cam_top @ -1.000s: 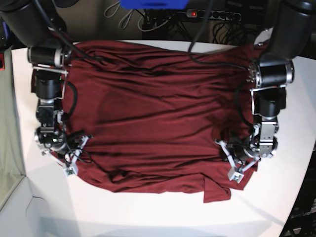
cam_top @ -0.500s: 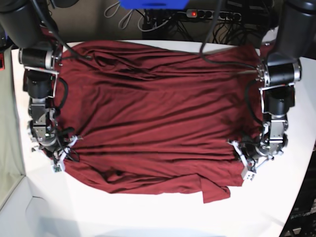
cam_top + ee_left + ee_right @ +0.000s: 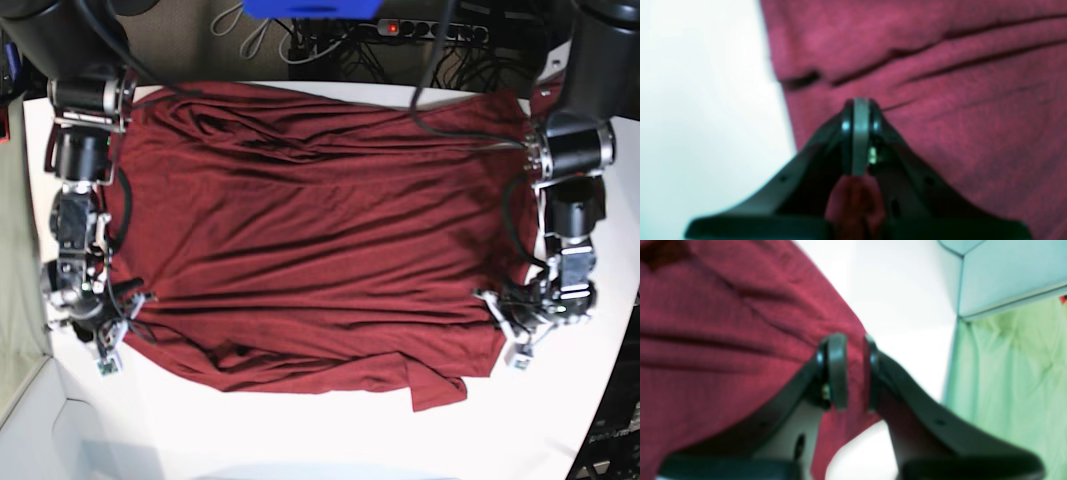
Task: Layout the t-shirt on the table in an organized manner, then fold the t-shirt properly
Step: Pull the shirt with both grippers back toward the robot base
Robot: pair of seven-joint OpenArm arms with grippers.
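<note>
Shirt [image 3: 310,240] lies spread on the bench [image 3: 300,430]. You keep the left pincer [image 3: 858,133] shut and empty above it — right pincer [image 3: 850,373] stands slightly parted above the cloth.

Both arms reach down from the far edge of the surface, one along each side. The left claw [image 3: 512,335] sits low near the right edge in the base view, its jaws pressed fully together, no cloth between them. The right claw [image 3: 112,340] is raised near the opposite edge, jaws slightly parted with no cloth between the pads [image 3: 836,373].
</note>
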